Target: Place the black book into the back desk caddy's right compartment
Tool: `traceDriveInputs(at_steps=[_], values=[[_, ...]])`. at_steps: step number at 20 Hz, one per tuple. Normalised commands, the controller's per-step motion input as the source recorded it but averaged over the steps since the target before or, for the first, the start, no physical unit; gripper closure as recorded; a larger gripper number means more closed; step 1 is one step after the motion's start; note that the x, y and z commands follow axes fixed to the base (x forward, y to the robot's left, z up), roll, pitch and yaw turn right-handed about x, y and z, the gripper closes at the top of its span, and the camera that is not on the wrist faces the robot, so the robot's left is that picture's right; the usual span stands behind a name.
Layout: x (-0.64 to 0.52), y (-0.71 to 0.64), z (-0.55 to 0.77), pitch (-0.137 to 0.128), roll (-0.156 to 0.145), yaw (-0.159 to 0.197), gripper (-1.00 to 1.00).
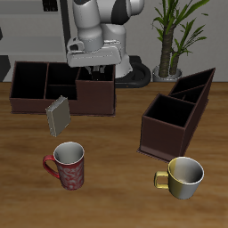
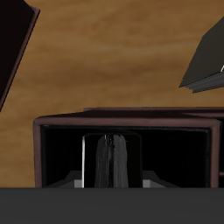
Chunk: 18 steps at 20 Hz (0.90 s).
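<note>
The back desk caddy (image 1: 36,100) stands at the table's back, long and dark brown. My gripper (image 1: 89,71) hangs over its right compartment (image 1: 96,100), the end section with the taller front wall. In the wrist view the fingers (image 2: 94,162) stand well apart, reaching down into that compartment (image 2: 127,116). A wide dark block between them looks like the black book (image 2: 110,157). The gripper (image 2: 110,171) appears shut on it. In the exterior view the book is hidden by the hand and the caddy's wall.
A grey book (image 1: 57,116) (image 2: 206,57) leans in front of the caddy. A red mug (image 1: 68,166) and a yellow mug (image 1: 183,176) stand near the front edge. The angled dark-brown caddy (image 1: 178,111) (image 2: 13,48) is beside them.
</note>
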Motion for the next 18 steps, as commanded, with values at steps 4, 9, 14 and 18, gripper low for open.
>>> traceDriveInputs(at_steps=[4, 9, 14, 18], values=[[0.08, 0.01, -0.02, 0.05, 0.034, 0.019, -1.0], [0.08, -0.03, 0.1, 0.027, 0.015, -0.012, -1.0], [0.05, -0.11, 0.17, 0.01, 0.004, -0.019, -1.0], [0.11, -0.11, 0.26, 0.012, -0.015, -0.011, -1.0]])
